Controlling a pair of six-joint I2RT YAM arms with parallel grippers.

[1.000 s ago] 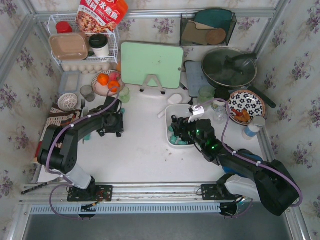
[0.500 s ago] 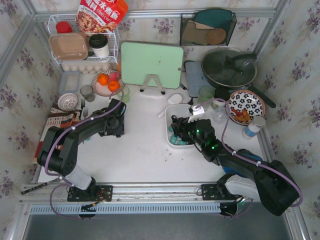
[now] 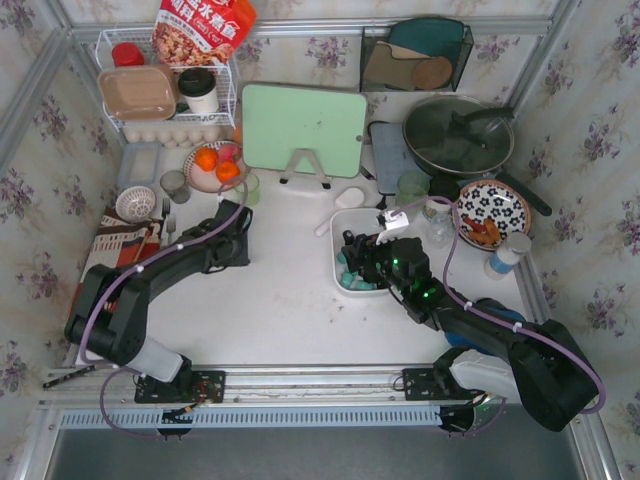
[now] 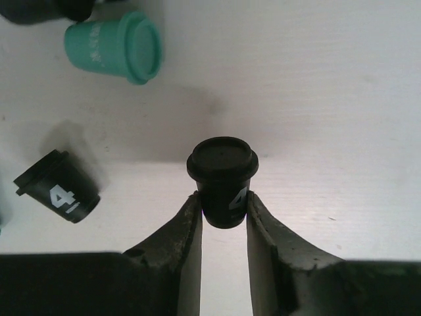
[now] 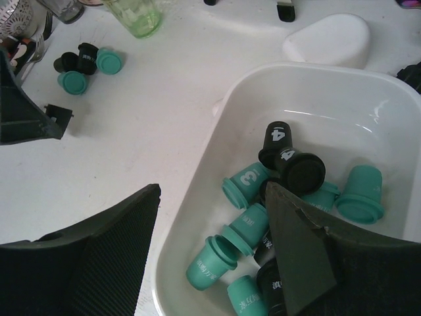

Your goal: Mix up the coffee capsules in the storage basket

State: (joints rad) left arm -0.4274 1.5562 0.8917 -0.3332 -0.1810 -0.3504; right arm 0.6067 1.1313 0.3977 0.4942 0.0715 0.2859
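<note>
My left gripper [image 4: 223, 204] is shut on a black coffee capsule [image 4: 222, 172], gripped by its narrow end just above the white table. A teal capsule [image 4: 118, 47] and another black one [image 4: 58, 189] lie loose to its left. In the top view the left gripper [image 3: 233, 250] is left of centre. My right gripper [image 5: 212, 191] is open over the near-left rim of the white storage basket [image 5: 316, 76], which holds several teal capsules [image 5: 247, 183] and black capsules [image 5: 296, 168]. In the top view the right gripper [image 3: 352, 262] hides part of the basket [image 3: 350, 213].
A small cluster of loose capsules [image 5: 82, 66] lies on the table left of the basket. A pale green cup [image 3: 248, 188], a fruit plate [image 3: 215, 165], a green cutting board [image 3: 303, 128], a pan [image 3: 458, 135], a patterned plate [image 3: 492, 212] and a strainer bowl [image 3: 135, 203] stand around.
My left arm has stretched out and its gripper has shifted slightly to the right and away. The right arm has not moved.
</note>
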